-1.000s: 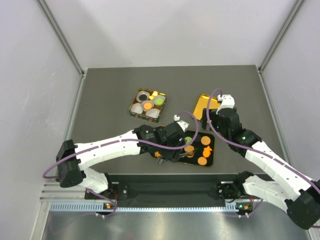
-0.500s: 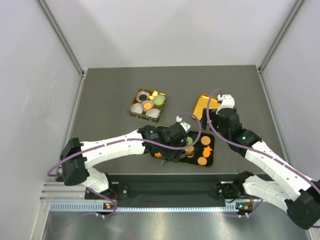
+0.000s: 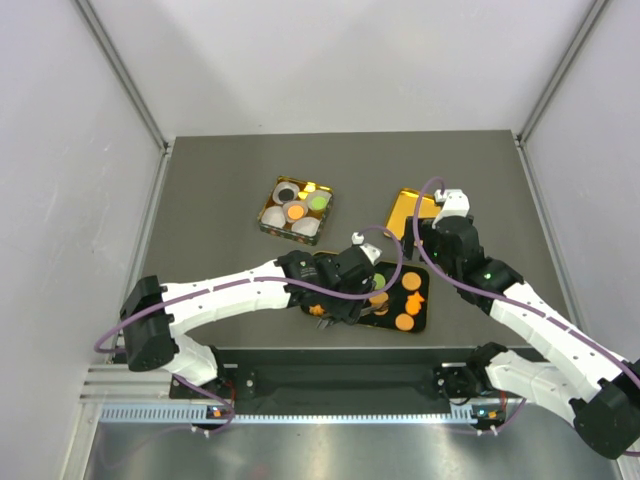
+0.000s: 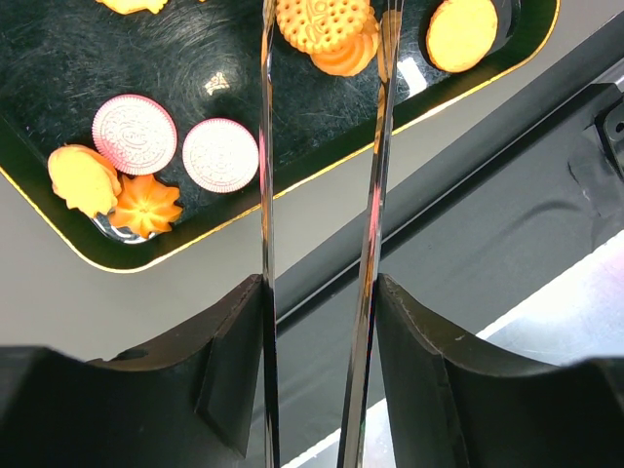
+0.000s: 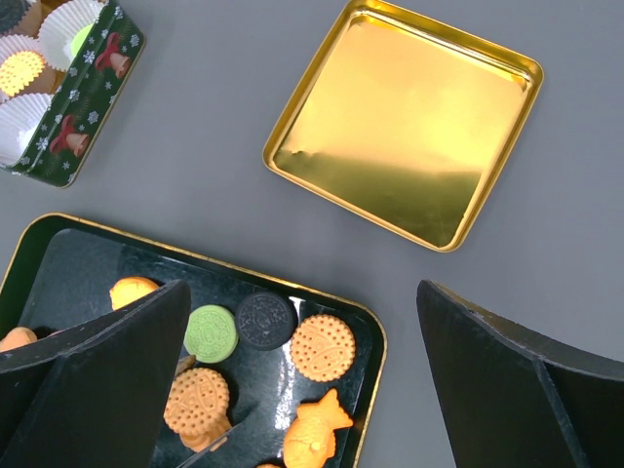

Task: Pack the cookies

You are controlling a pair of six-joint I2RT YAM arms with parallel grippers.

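Left wrist view: left jaws hang over the black tray [image 4: 175, 58], two thin metal blades [image 4: 266, 146] pointing to 12 o'clock. Round orange cookie [image 4: 317, 29] sits right between the blade tips, lying on a swirl cookie [image 4: 349, 60]. Blades stand about one cookie-width apart, one at its 9 o'clock edge, one at its 3 o'clock. Cannot tell if they pinch it or just flank it. Cookie is round, so no long axis, and the 9–3 closing line crosses its full width and looks centred. The swirl one below pokes out toward the 3 o'clock blade and may get caught too.

Other cookies [image 4: 220, 154] are on the same tray: two pink and two orange at 8–9 o'clock of the blades, one more orange at 3 o'clock.

Top view: tin [image 3: 264, 222] with paper cups [image 3: 305, 226] lies at 11 o'clock from the tray on the tabletop [image 3: 220, 170], apart from it. It has one orange and one green piece in it. Left arm is the nearer one to both the cookie and the tin. Likely next move: close the left jaws on the cookie, still over the tray.

Right wrist view: right jaws spread wide and empty, over the tray's far end, with the gold lid [image 5: 405, 136] at 12–1 o'clock
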